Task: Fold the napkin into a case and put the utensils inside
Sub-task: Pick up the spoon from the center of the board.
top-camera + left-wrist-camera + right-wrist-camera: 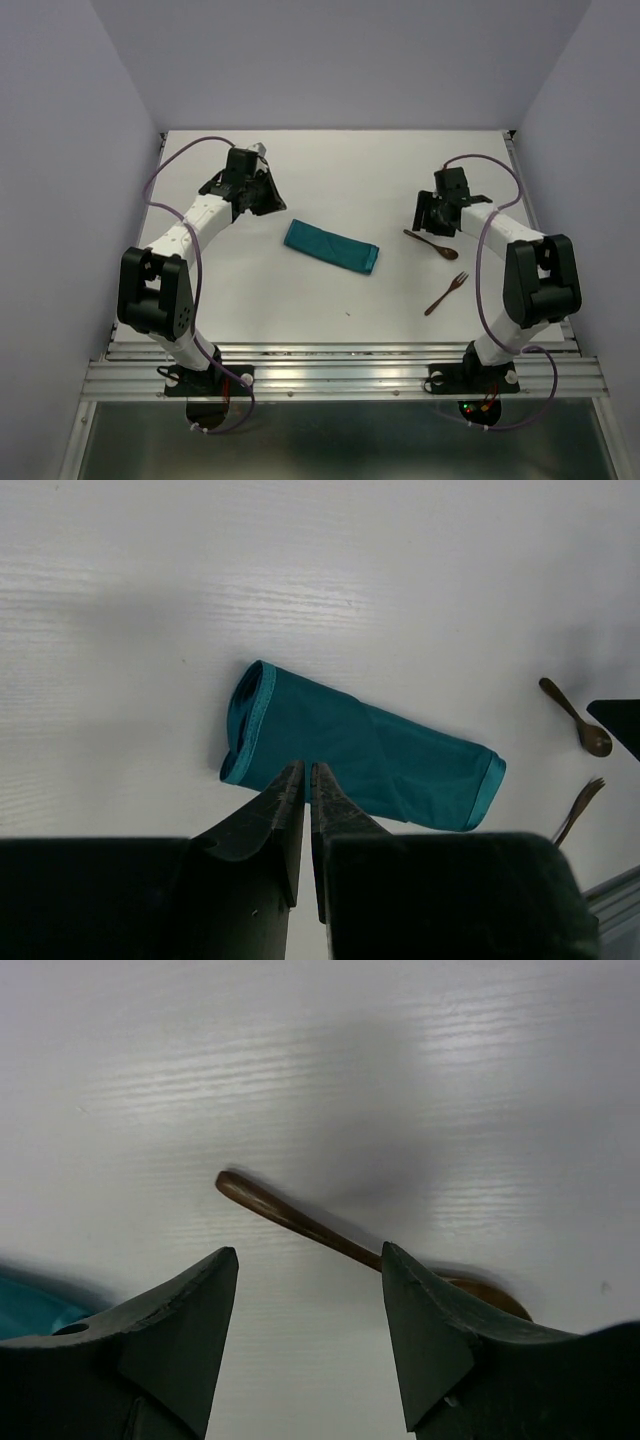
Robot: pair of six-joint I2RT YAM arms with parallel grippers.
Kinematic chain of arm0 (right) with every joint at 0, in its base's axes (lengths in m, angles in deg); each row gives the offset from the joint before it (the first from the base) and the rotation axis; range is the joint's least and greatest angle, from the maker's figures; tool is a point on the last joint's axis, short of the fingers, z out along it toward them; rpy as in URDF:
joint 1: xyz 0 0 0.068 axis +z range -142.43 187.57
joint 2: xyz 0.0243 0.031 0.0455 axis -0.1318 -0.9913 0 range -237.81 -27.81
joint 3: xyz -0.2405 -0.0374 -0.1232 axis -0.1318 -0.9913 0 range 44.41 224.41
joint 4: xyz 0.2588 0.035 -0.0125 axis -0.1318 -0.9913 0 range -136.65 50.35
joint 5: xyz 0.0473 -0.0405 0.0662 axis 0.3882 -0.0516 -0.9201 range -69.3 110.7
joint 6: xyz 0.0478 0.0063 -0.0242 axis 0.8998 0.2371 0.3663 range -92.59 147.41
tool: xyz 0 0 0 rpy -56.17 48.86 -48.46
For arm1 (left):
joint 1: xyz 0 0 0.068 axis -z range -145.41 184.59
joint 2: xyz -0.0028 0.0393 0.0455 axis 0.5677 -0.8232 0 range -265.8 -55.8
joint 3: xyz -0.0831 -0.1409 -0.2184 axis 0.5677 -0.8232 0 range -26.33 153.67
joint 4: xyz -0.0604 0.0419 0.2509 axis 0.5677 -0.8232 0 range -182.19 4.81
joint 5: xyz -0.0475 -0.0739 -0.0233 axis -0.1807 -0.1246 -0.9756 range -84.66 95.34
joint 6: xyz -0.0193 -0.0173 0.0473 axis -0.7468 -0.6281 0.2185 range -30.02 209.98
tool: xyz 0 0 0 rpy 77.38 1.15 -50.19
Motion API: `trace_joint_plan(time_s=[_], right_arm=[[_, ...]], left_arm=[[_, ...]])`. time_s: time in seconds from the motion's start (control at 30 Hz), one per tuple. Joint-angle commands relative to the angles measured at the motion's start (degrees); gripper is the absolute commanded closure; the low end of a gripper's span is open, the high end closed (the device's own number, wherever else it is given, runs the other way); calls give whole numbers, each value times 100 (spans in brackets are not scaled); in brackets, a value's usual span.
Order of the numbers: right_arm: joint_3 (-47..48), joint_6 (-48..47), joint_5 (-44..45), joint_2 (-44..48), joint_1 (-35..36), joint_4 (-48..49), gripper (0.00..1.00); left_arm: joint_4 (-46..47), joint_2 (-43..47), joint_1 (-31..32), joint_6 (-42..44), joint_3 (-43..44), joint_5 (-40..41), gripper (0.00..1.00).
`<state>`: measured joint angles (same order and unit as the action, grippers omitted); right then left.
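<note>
Closest to the top camera, the two arm bases (pixel 205 378) are bolted to a metal rail (pixel 340 375) at the 6 o'clock edge of the white tabletop (pixel 300 300). Near the tabletop's middle lies the napkin (pixel 330 248), teal and slightly shiny. It is folded into a narrow flat strip running from 10 o'clock down to 4 o'clock, with a hemmed border at each short end. In the left wrist view the napkin (pixel 370 750) shows layered folds at its rounded 9 o'clock end; whether that end gapes open I cannot tell. Both utensils lie outside it on bare tabletop. The reddish-brown spoon (pixel 432 243) is at about 3 o'clock from the strip, and the fork (pixel 446 293) is at about 4 o'clock, tines toward the far side, apart from the spoon. The right tool (pixel 308 1250) hangs over the spoon (pixel 290 1215) with its jaws spread wide, the handle crossing the gap between them and no contact visible. The left tool (pixel 307 768) sits at 10 o'clock from the napkin, its jaws drawn to a narrow slit with nothing between them. Pale walls (pixel 60 200) close in at 9, 12 and 3 o'clock. Open surface stretches from the strip toward 6 and 7 o'clock, and a bare band runs along 12 o'clock.
</note>
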<state>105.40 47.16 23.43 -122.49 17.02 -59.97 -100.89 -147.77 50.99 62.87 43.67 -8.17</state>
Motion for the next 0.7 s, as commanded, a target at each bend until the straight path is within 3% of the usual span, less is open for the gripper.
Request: trace_joint_plan(time_s=[0.0,0.3,0.43,0.67], right_arm=[[325,-954,396,-182,30,-728,35],[229,-1606,439,-675,30,-755,38],[361,-1588,405,-869,30,-781,54],[264,-1518,194,-649,30,-737,74]], left_arm=[[41,170,65,-4,102,-63,81],[-29,56,117,57,216,-142,81],[-29,47,135,66,207,-151,81],[-73,-268,135,-22,199,-125,81]])
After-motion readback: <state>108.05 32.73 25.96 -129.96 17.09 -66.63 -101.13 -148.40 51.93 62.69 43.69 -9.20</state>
